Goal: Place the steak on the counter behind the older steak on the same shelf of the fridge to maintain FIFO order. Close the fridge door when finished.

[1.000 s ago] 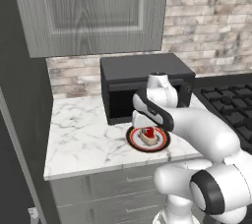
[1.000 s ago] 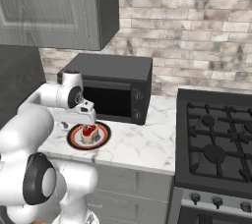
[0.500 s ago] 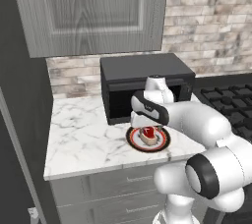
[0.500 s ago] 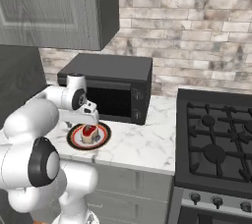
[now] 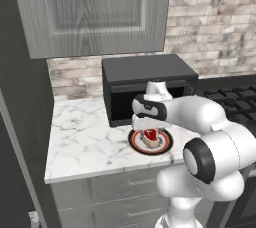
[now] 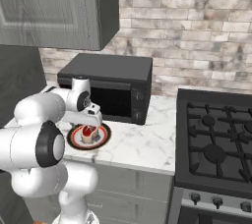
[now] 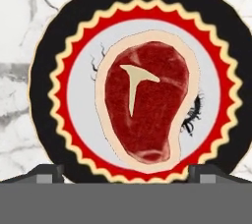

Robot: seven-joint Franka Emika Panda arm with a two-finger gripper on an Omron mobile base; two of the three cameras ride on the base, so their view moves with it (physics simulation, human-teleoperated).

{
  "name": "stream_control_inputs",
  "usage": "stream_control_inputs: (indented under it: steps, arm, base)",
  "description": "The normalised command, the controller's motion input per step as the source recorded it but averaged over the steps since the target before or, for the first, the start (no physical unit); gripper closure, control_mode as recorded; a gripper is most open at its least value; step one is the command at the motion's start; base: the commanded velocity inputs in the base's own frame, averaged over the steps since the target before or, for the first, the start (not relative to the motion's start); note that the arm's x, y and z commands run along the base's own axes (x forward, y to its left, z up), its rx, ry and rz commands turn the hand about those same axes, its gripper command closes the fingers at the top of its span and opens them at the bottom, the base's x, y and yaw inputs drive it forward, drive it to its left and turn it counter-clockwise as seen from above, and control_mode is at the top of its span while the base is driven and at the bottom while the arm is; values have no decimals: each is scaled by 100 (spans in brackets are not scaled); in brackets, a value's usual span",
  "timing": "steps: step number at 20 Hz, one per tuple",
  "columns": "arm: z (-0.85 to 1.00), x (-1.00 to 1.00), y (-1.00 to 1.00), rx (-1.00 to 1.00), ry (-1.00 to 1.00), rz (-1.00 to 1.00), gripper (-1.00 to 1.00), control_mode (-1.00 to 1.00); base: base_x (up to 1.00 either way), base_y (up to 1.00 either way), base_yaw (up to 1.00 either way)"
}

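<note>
While the white arm bends forward over the desk (image 5: pixel 85 142), the claw (image 7: pixel 126 176) hangs directly above the steak (image 7: pixel 146 101) and points straight down at it. In the hand view its two dark finger tips (image 7: pixel 47 173) stand far apart, one near each lower corner, with the whole steak lying between them in the gap. The claw is wide open and holds nothing; no finger touches the meat.

The steak lies flat in the middle of a round plate (image 7: pixel 49 46) with a black rim, a red and yellow zigzag ring and a pale grey centre. The meat is dark red, with a pale tan fat edge all around and a small light mark shaped like a T.

The plate (image 5: pixel 167 144) sits on the white marble desk, just in front of the black microwave (image 5: pixel 145 72), which stands against the brick wall (image 5: pixel 210 27). A grey wall cabinet (image 5: pixel 95 12) hangs above. From the right base view, the steak (image 6: pixel 89 133) is just under the hand, and a black stove (image 6: pixel 216 144) stands beside the desk.
</note>
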Motion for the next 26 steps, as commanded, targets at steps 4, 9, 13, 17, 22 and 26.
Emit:
stream_control_inputs:
  steps: [4, 9, 13, 17, 22, 26]
  arm:
    - [-24, 7, 0, 0, 0, 0, -100, -100]
    - [-32, 0, 0, 0, 0, 0, -100, -100]
    - [-26, 0, 0, 0, 0, 0, -100, -100]
    - [-6, 0, -11, 0, -4, 0, -100, -100]
    - [0, 0, 0, -1, -1, 0, -100, -100]
    - [-7, 6, 0, -1, 0, 0, -100, -100]
  base:
    - [0, 0, 0]
    - [0, 0, 0]
    - [0, 0, 0]
    - [0, 0, 0]
    - [0, 0, 0]
    - [0, 0, 0]
